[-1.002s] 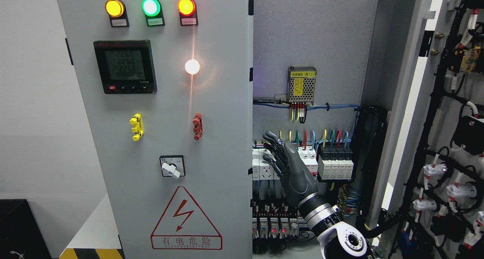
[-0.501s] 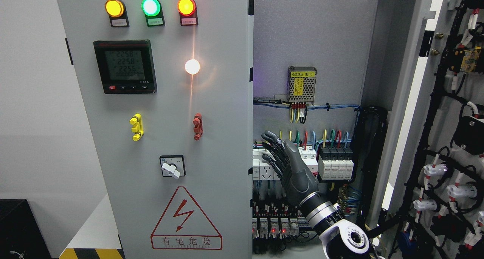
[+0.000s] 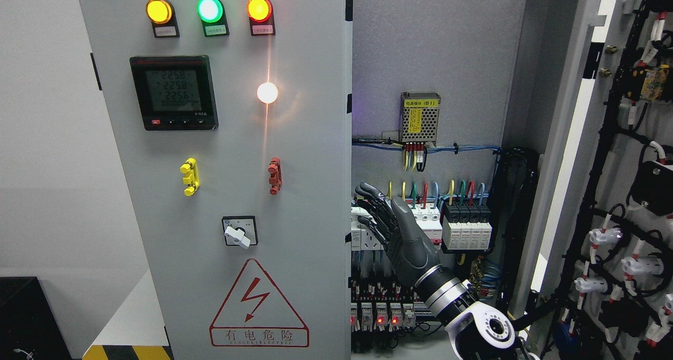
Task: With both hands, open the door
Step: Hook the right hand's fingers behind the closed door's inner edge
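My right hand (image 3: 391, 220) hangs open, fingers spread and holding nothing, just right of the left door (image 3: 236, 181), a stiff, likely heavy steel panel with slick paint, best taken by hooking fingertips behind its free edge beside me.

Matt grey painted metal door (image 3: 221, 192)

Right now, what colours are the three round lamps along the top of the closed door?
Yellow, green and red-orange, left to right, all lit; seen in the head view.
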You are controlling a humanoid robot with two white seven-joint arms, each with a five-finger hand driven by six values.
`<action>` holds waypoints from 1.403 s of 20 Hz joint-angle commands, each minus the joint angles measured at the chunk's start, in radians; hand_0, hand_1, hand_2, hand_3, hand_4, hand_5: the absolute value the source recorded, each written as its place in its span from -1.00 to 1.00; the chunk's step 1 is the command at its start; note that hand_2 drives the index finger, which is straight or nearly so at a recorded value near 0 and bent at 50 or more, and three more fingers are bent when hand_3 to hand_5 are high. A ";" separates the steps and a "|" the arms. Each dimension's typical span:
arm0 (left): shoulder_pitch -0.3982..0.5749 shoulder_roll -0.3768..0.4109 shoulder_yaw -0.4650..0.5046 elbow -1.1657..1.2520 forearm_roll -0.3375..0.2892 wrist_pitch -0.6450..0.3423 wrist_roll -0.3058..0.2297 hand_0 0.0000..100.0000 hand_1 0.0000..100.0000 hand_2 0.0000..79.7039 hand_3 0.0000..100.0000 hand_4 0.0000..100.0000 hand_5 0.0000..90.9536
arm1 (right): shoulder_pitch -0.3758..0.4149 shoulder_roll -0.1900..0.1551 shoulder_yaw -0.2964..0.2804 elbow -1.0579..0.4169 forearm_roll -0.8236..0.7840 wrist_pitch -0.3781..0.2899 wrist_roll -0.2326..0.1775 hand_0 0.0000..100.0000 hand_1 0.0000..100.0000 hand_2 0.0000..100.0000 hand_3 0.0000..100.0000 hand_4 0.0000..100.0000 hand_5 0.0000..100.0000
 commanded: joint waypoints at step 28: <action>0.031 0.000 0.000 0.000 0.000 0.000 0.000 -1.00 -1.00 -1.00 -1.00 -1.00 -1.00 | -0.058 0.001 -0.047 0.072 -0.097 0.071 0.139 -0.62 -1.00 -1.00 -1.00 -1.00 -1.00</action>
